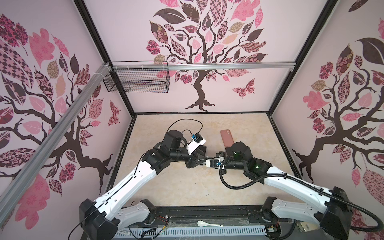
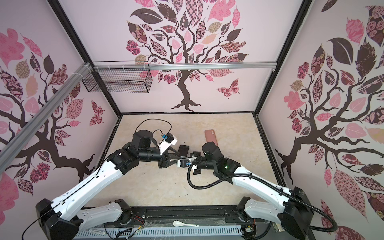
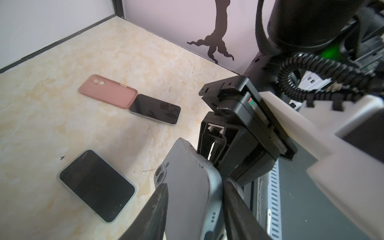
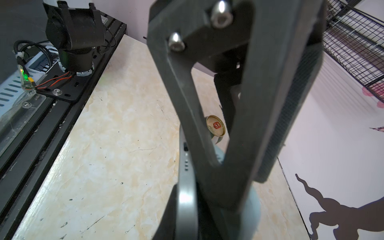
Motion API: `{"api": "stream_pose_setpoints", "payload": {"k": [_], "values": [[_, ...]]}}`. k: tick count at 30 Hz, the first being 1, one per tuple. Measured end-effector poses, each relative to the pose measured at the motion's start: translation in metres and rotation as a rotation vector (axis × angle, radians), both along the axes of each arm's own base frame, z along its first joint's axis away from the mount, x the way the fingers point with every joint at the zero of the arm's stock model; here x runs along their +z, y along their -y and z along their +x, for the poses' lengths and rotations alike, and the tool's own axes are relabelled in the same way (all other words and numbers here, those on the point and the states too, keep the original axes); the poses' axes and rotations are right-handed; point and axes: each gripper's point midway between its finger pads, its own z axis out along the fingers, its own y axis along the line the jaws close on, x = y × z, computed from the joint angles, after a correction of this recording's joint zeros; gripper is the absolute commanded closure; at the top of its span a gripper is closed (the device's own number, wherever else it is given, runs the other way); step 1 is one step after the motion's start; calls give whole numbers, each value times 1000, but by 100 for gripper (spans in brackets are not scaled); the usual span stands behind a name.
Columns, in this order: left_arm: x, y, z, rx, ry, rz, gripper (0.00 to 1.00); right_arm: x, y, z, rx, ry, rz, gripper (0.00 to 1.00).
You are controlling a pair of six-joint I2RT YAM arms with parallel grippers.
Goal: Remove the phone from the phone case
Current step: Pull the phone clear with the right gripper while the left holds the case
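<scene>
Phone (image 3: 187, 162) aloft between grippers.
Right gripper (image 3: 213, 153) pinches its end; left gripper (image 3: 195, 185) straddles it, grip unclear. Likely slick and stiff; peel its case (image 3: 207, 180) at a corner.

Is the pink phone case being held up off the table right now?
No, the pink phone case lies flat on the table, beside a dark phone.

The counter (image 3: 52, 116) is smooth, marble-patterned beige with a slight sheen. The pink case (image 3: 108, 91) has a matt, soft-looking finish. The black-faced phone (image 3: 155, 109) shows glossy glass. The grey phone (image 3: 187, 187) has a matt back and a satin metallic edge. The wire basket (image 1: 137, 81) is black metal mesh.
</scene>
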Motion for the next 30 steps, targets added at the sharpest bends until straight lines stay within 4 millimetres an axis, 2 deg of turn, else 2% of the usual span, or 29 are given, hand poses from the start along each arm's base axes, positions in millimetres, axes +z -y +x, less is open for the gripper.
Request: {"api": "stream_pose_setpoints", "payload": {"k": [4,8,20,27,30], "values": [[-4,3,-3,-15,18,34,72,-3,1,-2,5,-13,-10,100],[-6,2,-4,-13,34,51,100,-6,2,-2,1,-24,-18,100],[-3,-7,7,86,95,92,100,-1,-1,-3,11,33,-11,100],[-6,-11,14,153,49,98,100,-4,2,-7,6,115,-15,100],[-6,-19,34,225,48,105,100,-7,0,-22,71,144,-18,100]]}}
